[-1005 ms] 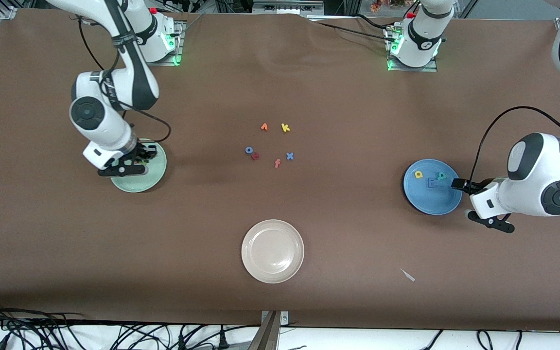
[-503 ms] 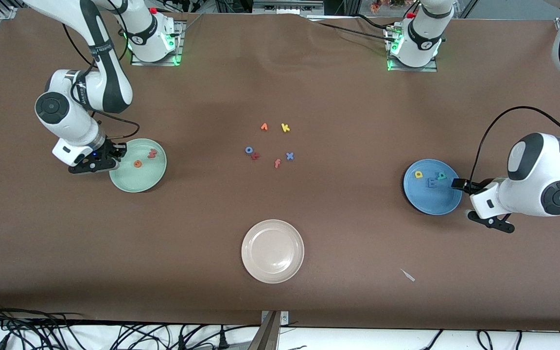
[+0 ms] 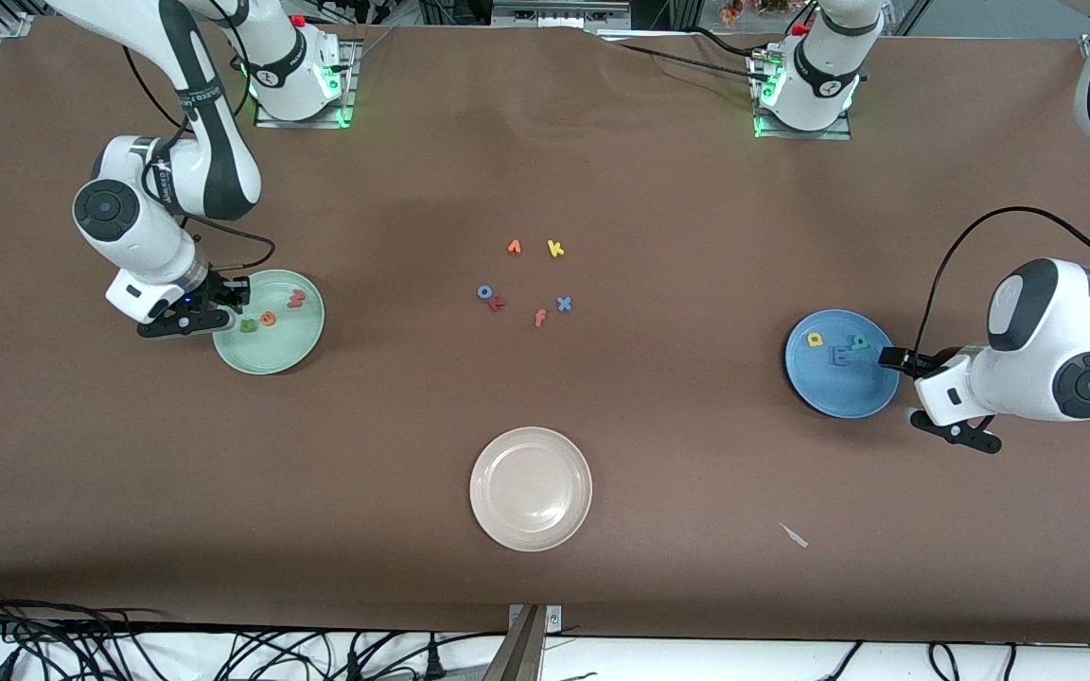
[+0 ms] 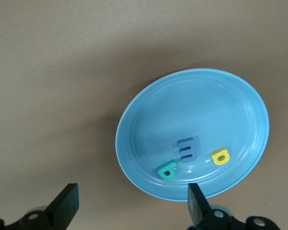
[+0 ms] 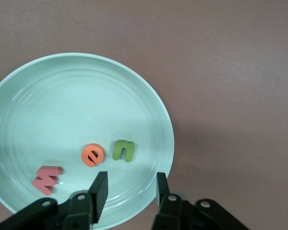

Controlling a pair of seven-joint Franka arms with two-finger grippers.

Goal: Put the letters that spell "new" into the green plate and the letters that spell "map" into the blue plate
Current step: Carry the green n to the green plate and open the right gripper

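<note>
Right gripper: hanging over the green plate's rim at the right arm's end of the table, fingers parted a little, gripping nothing.

Left gripper: waiting beside the blue plate, fingers spread wide, carrying nothing.

Green "n", orange "e", red-pink "w": lying flat in the green plate in a slanting row, "n" closest to the right gripper, "w" farthest from the front camera. Small, matte foam.

Yellow "a", blue "m", teal "p": lying flat and clustered in the blue plate, "m" nearest the front camera.

Both plates: round, shallow, glossy, sitting well apart.
</note>
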